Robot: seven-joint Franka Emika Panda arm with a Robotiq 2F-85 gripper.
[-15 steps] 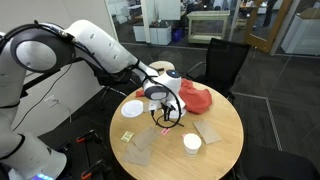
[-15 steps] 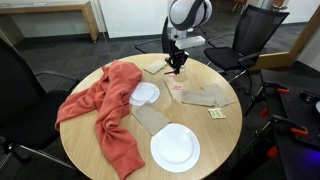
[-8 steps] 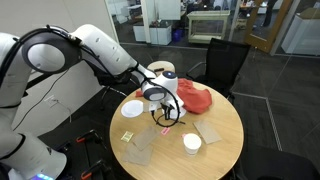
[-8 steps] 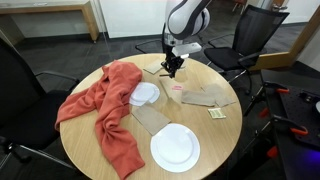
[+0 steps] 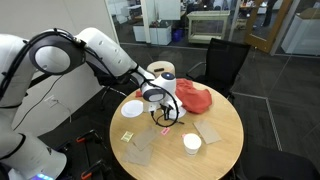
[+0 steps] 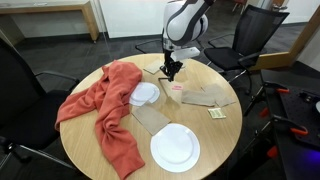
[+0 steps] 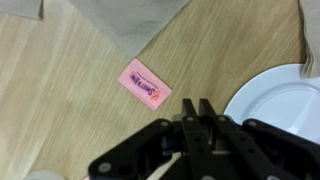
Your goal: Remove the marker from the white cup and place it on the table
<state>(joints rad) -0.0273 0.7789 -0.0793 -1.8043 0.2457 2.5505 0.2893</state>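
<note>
My gripper (image 5: 163, 112) hangs over the round light wooden table (image 5: 225, 150), also seen in the other exterior view (image 6: 170, 73) above the table (image 6: 215, 140). In the wrist view its jaws (image 7: 197, 102) are nearly closed, with nothing showing between or beyond them, above bare wood (image 7: 60, 110). The marker shows at the jaws' tips in both exterior views. The white cup stands on the table. A pale rounded edge (image 7: 35, 175) sits at the wrist view's bottom left corner.
A red cloth (image 6: 110, 110) lies along one side of the table. Two white discs (image 6: 145, 94) (image 6: 175, 148) lie there, and one (image 7: 285, 110) is beside the jaws. A pink packet (image 7: 145, 83) and brown napkins (image 6: 200, 97) lie nearby. Black chairs (image 5: 225, 60) surround the table.
The gripper has drifted a little sideways and slightly lower over the table. Nothing on the table has moved.
</note>
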